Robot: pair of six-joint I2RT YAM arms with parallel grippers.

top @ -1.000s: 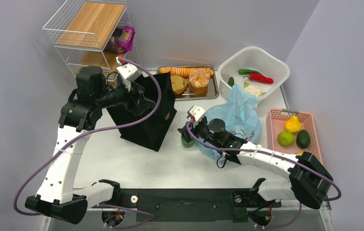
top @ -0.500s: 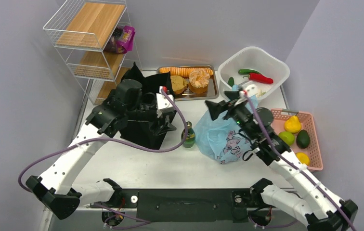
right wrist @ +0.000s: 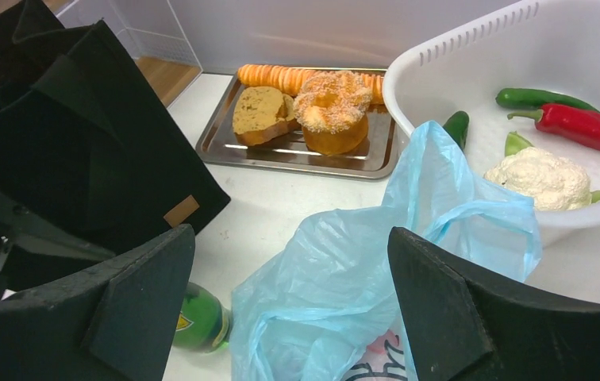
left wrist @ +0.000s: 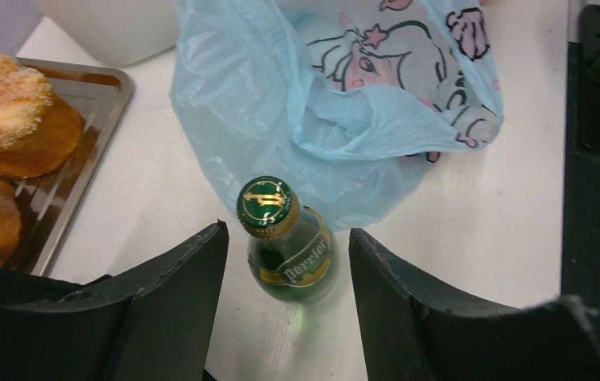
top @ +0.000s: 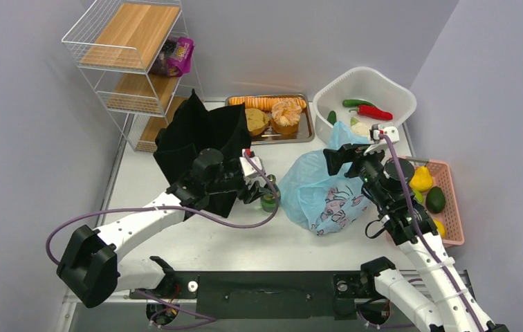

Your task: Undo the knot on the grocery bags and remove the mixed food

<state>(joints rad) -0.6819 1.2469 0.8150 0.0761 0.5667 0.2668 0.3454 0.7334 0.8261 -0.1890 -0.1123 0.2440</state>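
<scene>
The pale blue bag [top: 321, 194] lies slumped mid-table, its handles loose; no tied knot shows. The green bottle [top: 270, 202] stands upright just left of it. My left gripper [top: 260, 191] is open, its fingers either side of the bottle [left wrist: 289, 250] without touching. My right gripper [top: 337, 156] is open and empty above the bag's back edge [right wrist: 360, 270]. The black tote [top: 200, 142] stands behind the left arm, tan label [right wrist: 180, 210] facing right. The cauliflower [right wrist: 539, 178] lies in the white tub, and the round pastry [right wrist: 332, 107] sits on the tray.
A metal tray [top: 307, 131] with breads is at the back centre. A white tub [top: 390, 86] holds peppers. A pink basket [top: 445, 173] at the right holds a yellow fruit [top: 421, 178] and an avocado [top: 436, 199]. A wire shelf [top: 131, 55] with purple packets [top: 177, 55] stands back left.
My left arm swung down from the tote to the bottle and now straddles it. My right arm drew back from the bottle to above the bag's back right. The bag slumped.
</scene>
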